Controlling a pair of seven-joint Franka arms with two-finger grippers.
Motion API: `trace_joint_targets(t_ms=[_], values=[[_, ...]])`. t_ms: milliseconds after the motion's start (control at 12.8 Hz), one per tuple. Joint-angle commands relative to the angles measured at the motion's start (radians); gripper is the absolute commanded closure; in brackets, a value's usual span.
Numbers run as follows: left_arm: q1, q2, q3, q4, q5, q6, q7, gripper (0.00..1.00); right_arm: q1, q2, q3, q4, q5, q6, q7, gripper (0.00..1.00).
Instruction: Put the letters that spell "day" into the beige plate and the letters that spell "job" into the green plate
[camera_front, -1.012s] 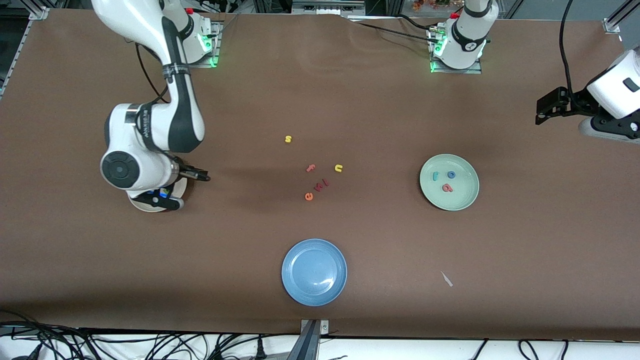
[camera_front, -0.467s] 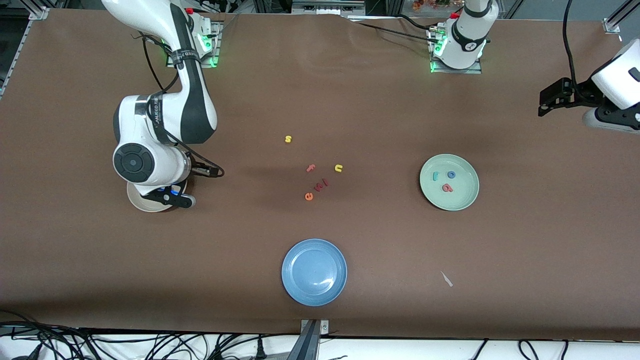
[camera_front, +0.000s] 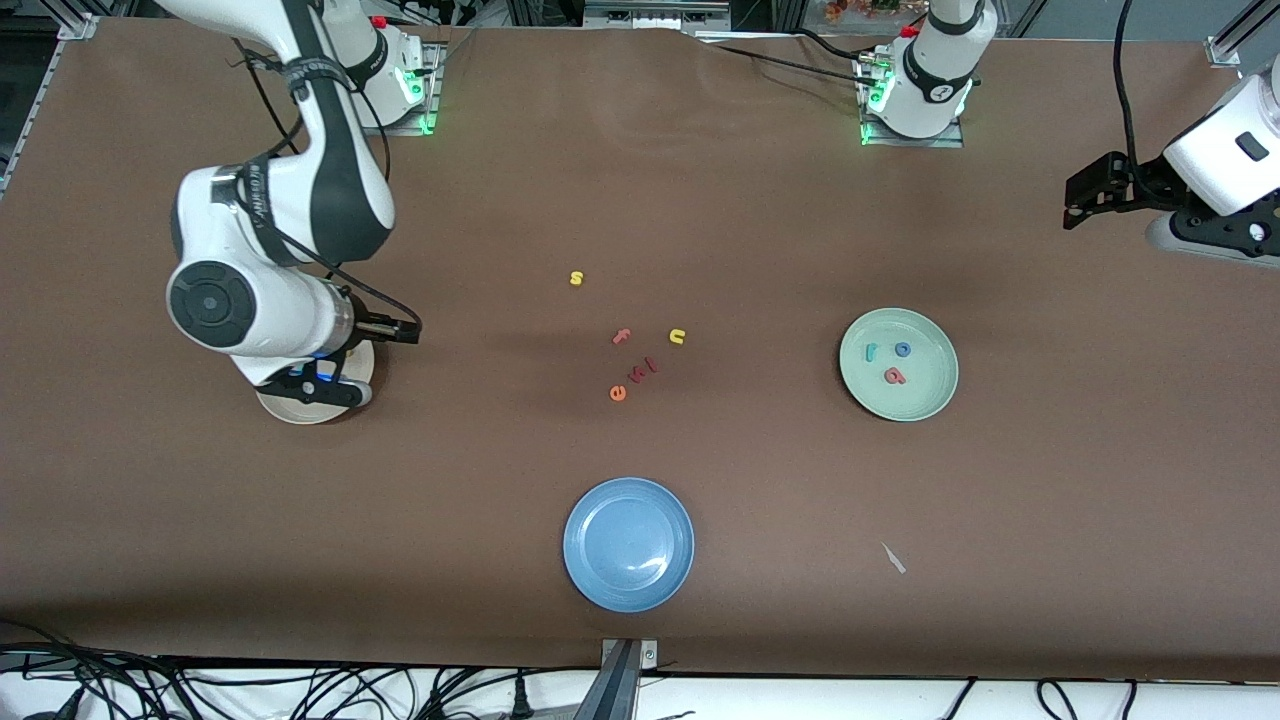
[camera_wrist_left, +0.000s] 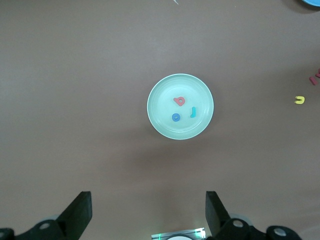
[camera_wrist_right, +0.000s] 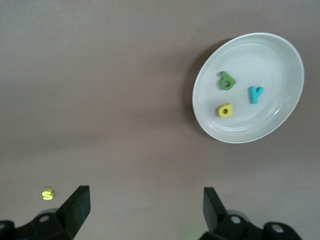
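The beige plate lies at the right arm's end of the table and holds the olive "d", the teal "y" and the yellow "a". My right gripper hangs open and empty above the table beside it; in the front view the right hand covers most of the beige plate. The green plate holds the teal "j", the blue "o" and the pinkish-red "b". My left gripper is open, empty and raised high, with the green plate far below it.
A blue plate sits near the table's front edge. Loose letters lie mid-table: a yellow "s", a salmon "f", a yellow "u", an orange "e" and small red ones. A white scrap lies nearer the camera than the green plate.
The right arm rose a little and moved only slightly sideways, its hand staying over the beige plate. The left hand shifted slightly. Both grippers stayed open.
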Motion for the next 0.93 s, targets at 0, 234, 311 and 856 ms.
trace_joint_targets(t_ms=[0,234,311,856], values=[[-0.001,-0.008,0.001,0.013,0.020,-0.022,-0.011,0.00,-0.177,-0.048,0.151,-0.005,-0.033,-0.036,-0.106,0.00],[0.005,-0.013,0.005,0.016,0.020,-0.020,-0.012,0.00,-0.287,-0.080,0.222,-0.008,-0.066,-0.073,-0.209,0.00],[0.007,-0.015,0.005,0.016,0.019,-0.019,-0.012,0.00,-0.290,-0.087,0.224,-0.008,-0.093,-0.082,-0.212,0.00],[0.008,-0.005,0.007,0.004,0.016,0.003,-0.012,0.00,-0.419,-0.222,0.379,-0.085,-0.188,-0.077,-0.206,0.00]])
